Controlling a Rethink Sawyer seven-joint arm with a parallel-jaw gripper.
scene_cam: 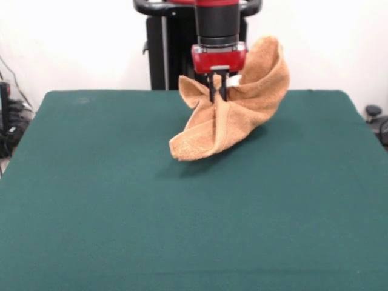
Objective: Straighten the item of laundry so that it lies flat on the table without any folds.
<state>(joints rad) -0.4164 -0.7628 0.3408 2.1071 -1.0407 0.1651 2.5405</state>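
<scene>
Lifting towel (233, 112) clear of table (121, 212): gripper (218, 92) is pinching fold near cloth's middle, fingers pressed together on it. Doing step well, as judged: holding it almost still above table, releasing only once cloth is spreading. Towel is hanging bunched at table's 12 o'clock side, orange-tan terry, one flap standing up toward 1 o'clock beside wrist, lower corner drooping toward 7 o'clock, hem seam running down front. Several folds remaining; nowhere near flat.
</scene>
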